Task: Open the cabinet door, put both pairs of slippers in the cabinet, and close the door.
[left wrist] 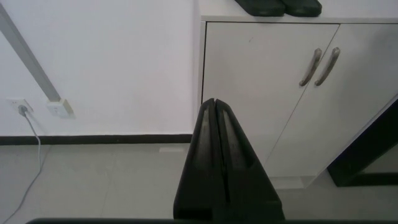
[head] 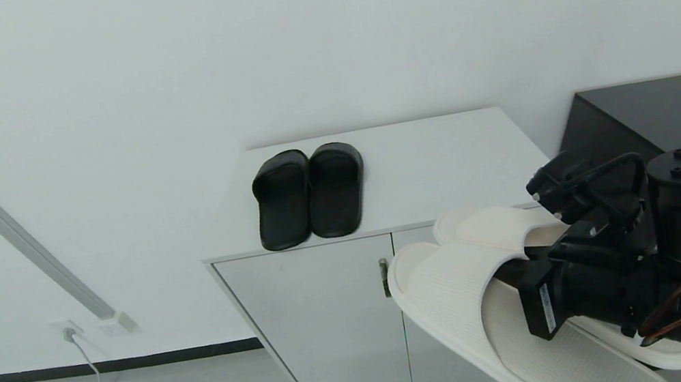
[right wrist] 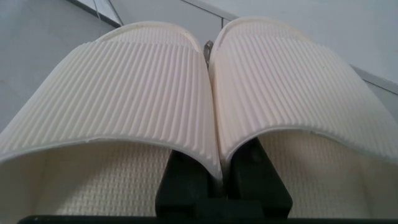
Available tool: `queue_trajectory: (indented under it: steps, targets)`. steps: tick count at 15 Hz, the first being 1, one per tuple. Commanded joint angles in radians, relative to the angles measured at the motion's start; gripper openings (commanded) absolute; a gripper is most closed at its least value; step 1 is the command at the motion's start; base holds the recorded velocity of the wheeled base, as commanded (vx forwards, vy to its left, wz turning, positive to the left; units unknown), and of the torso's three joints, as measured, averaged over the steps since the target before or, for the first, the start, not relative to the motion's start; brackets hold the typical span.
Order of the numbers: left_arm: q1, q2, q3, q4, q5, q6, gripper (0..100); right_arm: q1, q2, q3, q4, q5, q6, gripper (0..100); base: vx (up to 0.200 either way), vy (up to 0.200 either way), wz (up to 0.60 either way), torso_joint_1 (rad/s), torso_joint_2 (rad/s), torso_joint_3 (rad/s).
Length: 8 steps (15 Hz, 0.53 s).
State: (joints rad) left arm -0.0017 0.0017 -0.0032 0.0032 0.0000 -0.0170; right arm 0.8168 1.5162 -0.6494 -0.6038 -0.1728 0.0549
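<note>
Pinching the pair of white slippers point(head: 462, 295) together by their inner sides, the right gripper point(right wrist: 222, 180) hung just before the cabinet point(head: 446, 159), and the left gripper point(left wrist: 214, 124), pressed closed and empty, faced its doors point(left wrist: 261, 87). Both were shut, so pushing forward now could knock the slippers loose against them; the black slippers point(head: 310, 192) lay on the cabinet top.

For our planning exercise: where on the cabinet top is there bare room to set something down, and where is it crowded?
Bare: the cabinet top between the black slippers and its right edge. Crowded: the left part, taken by those slippers.
</note>
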Motion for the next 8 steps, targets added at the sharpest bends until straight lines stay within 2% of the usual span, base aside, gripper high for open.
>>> queue_trajectory:
  steps: [1,6,8]
  targets:
    - [0.0,0.001,0.0,0.0,0.0,-0.001,0,0.001,0.002,-0.001,-0.001,-0.001,0.0,0,0.0,0.0,0.0,0.0,0.0,0.0]
    - [0.0,0.001,0.002,0.0,0.0,0.002,0,0.001,0.009,0.005,-0.001,0.001,0.002,0,0.0,0.0,0.0,0.0,0.0,0.0]
    - [0.0,0.001,0.002,0.0,0.002,0.003,0,0.001,0.009,0.007,-0.001,0.001,0.0,0,0.0,0.0,0.0,-0.075,0.16,0.105]
